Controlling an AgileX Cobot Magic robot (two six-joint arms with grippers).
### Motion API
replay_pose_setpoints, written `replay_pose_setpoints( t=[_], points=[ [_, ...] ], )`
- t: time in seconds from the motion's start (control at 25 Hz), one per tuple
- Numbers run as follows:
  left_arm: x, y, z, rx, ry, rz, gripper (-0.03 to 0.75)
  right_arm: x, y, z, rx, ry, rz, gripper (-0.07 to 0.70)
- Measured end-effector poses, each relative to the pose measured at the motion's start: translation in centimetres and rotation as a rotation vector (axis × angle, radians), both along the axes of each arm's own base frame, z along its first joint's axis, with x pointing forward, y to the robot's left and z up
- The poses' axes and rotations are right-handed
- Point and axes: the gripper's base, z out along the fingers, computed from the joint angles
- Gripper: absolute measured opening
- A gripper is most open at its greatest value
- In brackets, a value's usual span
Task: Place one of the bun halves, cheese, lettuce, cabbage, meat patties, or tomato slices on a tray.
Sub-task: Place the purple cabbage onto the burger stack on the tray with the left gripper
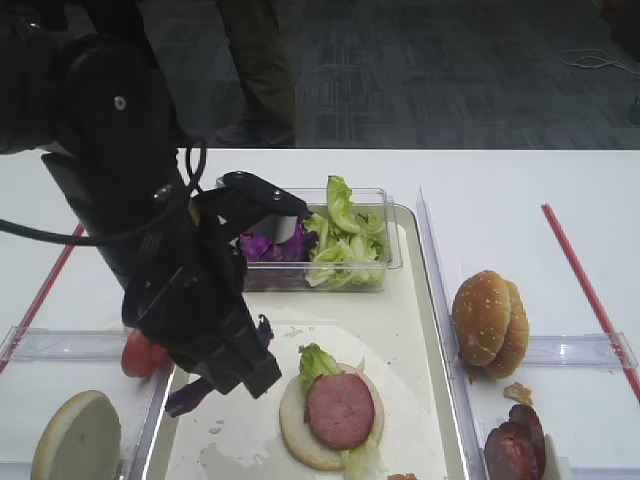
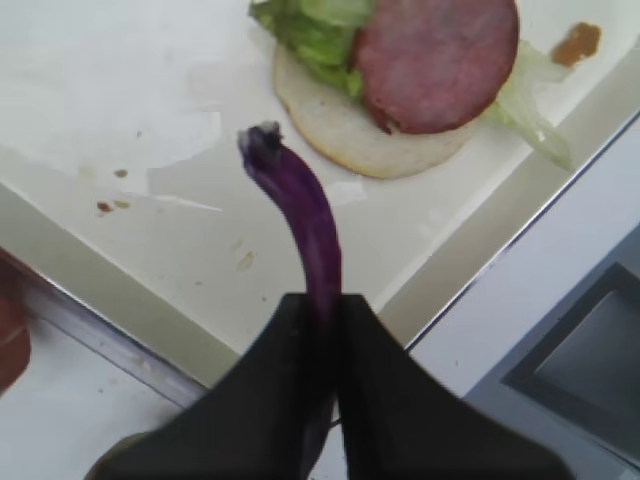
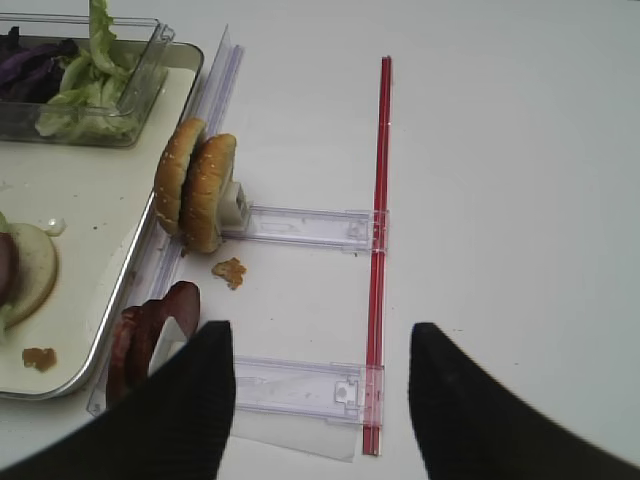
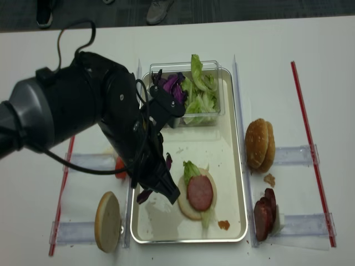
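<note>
My left gripper (image 2: 322,302) is shut on a long purple cabbage strip (image 2: 300,200), which sticks out beyond the fingertips above the cream-white tray (image 2: 150,100). In the high view this gripper (image 1: 252,378) hangs over the tray's left side (image 1: 250,435), beside a pale bun half (image 1: 300,425) topped with lettuce (image 1: 316,362) and a meat patty (image 1: 340,410). My right gripper (image 3: 320,335) is open and holds nothing, over the table right of the tray (image 3: 100,200). It is near the stacked meat patties (image 3: 150,335).
A clear tub (image 1: 385,265) of lettuce and purple shreds stands at the tray's far end. Sesame bun halves (image 1: 490,320) lean upright right of the tray. A pale bun half (image 1: 75,435) and tomato slices (image 1: 140,355) lie to its left. Clear strips (image 3: 300,228) and a red strip (image 3: 380,250) lie on the table.
</note>
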Motion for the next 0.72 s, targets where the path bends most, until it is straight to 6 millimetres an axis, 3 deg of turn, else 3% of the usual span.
replay_pose_setpoints(
  t=[0.72],
  points=[
    [-1.1, -2.8, -1.4, -0.066, 0.006, -0.319, 0.044, 0.0, 0.0, 0.0, 0.0, 0.0, 0.0, 0.438]
  ],
)
